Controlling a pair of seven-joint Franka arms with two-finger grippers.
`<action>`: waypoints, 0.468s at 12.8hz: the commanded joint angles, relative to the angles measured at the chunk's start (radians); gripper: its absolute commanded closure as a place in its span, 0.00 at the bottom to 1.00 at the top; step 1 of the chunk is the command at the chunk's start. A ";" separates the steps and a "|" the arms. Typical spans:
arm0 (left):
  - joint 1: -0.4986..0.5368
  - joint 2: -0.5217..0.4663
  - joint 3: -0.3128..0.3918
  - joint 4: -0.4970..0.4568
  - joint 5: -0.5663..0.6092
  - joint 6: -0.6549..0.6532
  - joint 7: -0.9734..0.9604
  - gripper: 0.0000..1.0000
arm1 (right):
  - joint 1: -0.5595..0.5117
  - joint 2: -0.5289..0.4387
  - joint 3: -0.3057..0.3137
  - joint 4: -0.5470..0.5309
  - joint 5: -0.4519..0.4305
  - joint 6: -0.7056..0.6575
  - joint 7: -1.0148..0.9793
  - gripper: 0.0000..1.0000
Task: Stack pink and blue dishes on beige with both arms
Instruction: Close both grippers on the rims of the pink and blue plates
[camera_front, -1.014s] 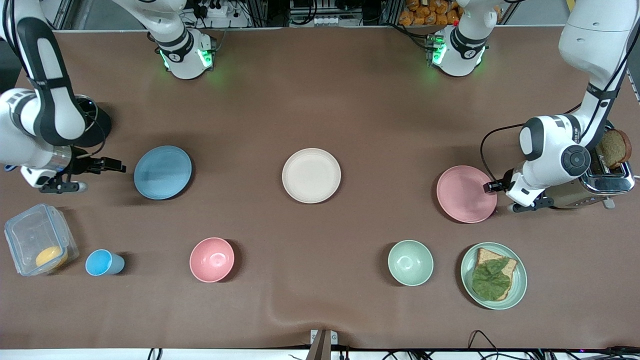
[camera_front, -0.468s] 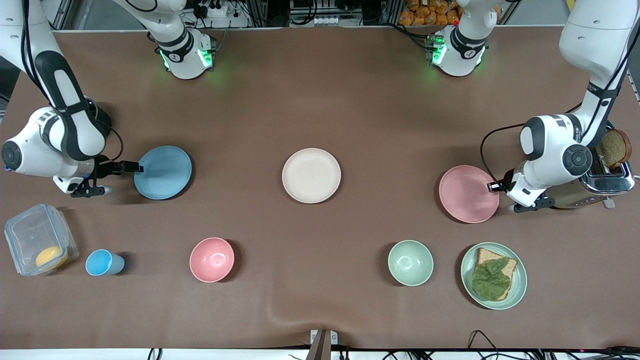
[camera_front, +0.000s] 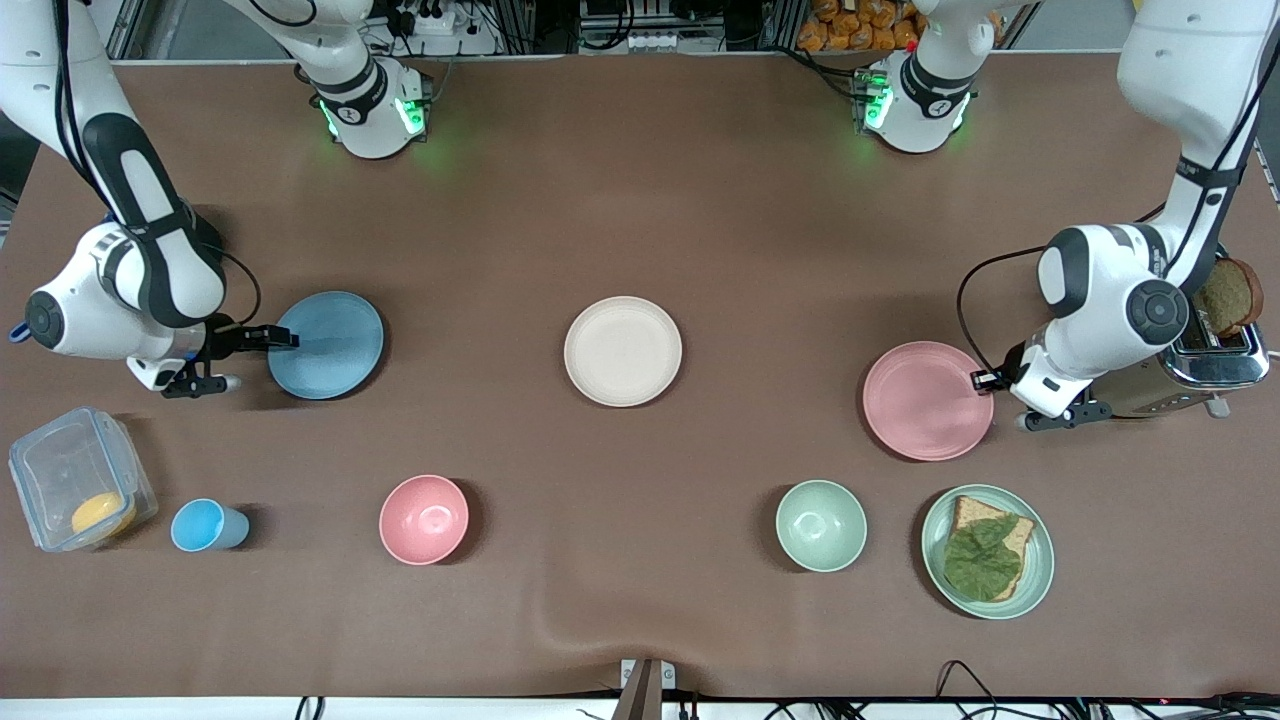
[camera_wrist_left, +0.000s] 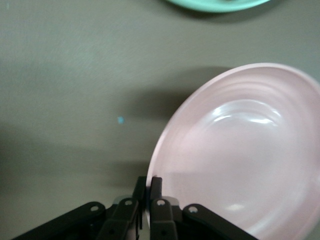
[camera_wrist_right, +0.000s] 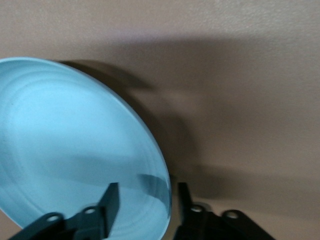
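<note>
The light blue plate (camera_front: 325, 345) lies flat toward the right arm's end of the table. My right gripper (camera_front: 283, 340) is open astride its rim (camera_wrist_right: 165, 200), one finger (camera_wrist_right: 112, 200) over the plate (camera_wrist_right: 70, 150) and the other outside it. The beige plate (camera_front: 622, 351) sits bare at mid-table. My left gripper (camera_front: 982, 380) is shut on the rim of the pink plate (camera_front: 920, 400). In the left wrist view the left gripper (camera_wrist_left: 149, 187) pinches the pink plate (camera_wrist_left: 240, 150), which is raised off the table with a shadow under it.
A toaster (camera_front: 1205, 362) with bread stands beside the left arm. Nearer the front camera are a green plate (camera_front: 1040, 560) with toast and a leaf, a green bowl (camera_front: 821, 525), a pink bowl (camera_front: 423, 519), a blue cup (camera_front: 205, 526) and a clear container (camera_front: 75, 490).
My right gripper has moved in from beside the blue plate onto its rim. My left gripper has lifted the pink plate slightly and shifted it toward the front camera.
</note>
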 joint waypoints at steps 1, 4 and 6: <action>0.006 -0.097 -0.082 0.034 -0.054 -0.106 -0.025 1.00 | 0.006 0.018 -0.002 0.023 0.032 -0.014 -0.037 1.00; 0.000 -0.088 -0.182 0.130 -0.108 -0.209 -0.025 1.00 | 0.012 0.026 -0.002 0.071 0.032 -0.109 -0.029 1.00; -0.023 -0.068 -0.263 0.143 -0.185 -0.206 -0.058 1.00 | 0.020 0.044 -0.005 0.141 0.031 -0.190 -0.029 1.00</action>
